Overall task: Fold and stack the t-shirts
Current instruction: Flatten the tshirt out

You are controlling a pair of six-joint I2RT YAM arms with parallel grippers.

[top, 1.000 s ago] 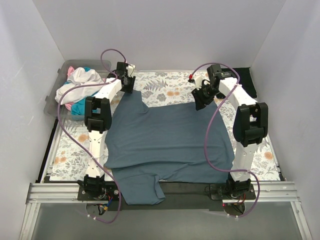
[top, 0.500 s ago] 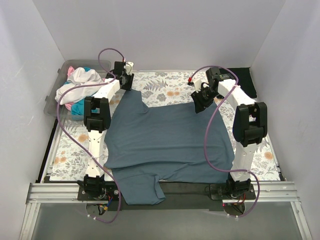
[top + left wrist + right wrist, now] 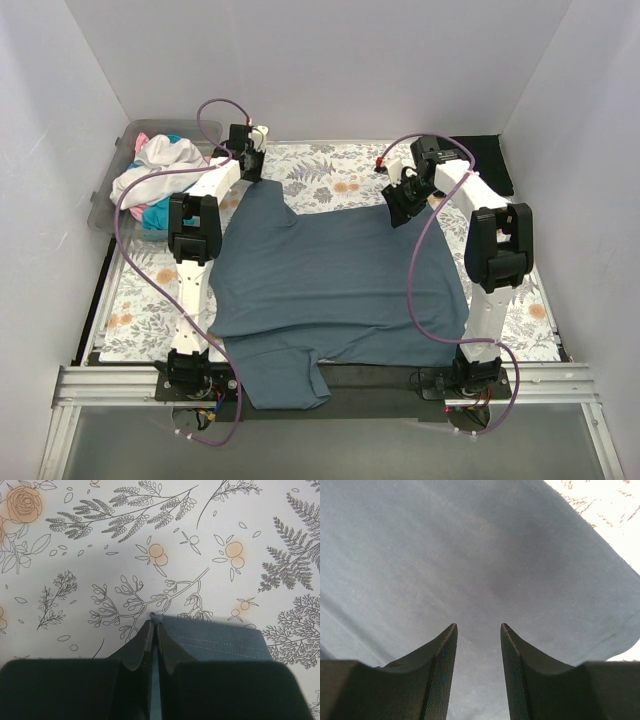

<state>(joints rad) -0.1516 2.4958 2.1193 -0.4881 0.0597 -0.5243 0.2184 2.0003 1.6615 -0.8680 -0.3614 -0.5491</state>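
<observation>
Shirt (image 3: 340, 285), blue-grey, soft and limp, lies spread over the tabletop's (image 3: 320, 178) middle. Left tool (image 3: 154, 627), toward the tabletop's far left, pinches a stitched corner, likely the best hold. Right tool (image 3: 479, 626), far right, hovers half-open, empty.

Large t-shirt (image 3: 340, 280) on table cloth (image 3: 330, 182), bin (image 3: 104, 205) behind-left

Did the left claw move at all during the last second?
Yes, slightly. The left gripper shifted leftward, toward the clear bin, and closed on the far corner of the blue-grey t-shirt.
</observation>
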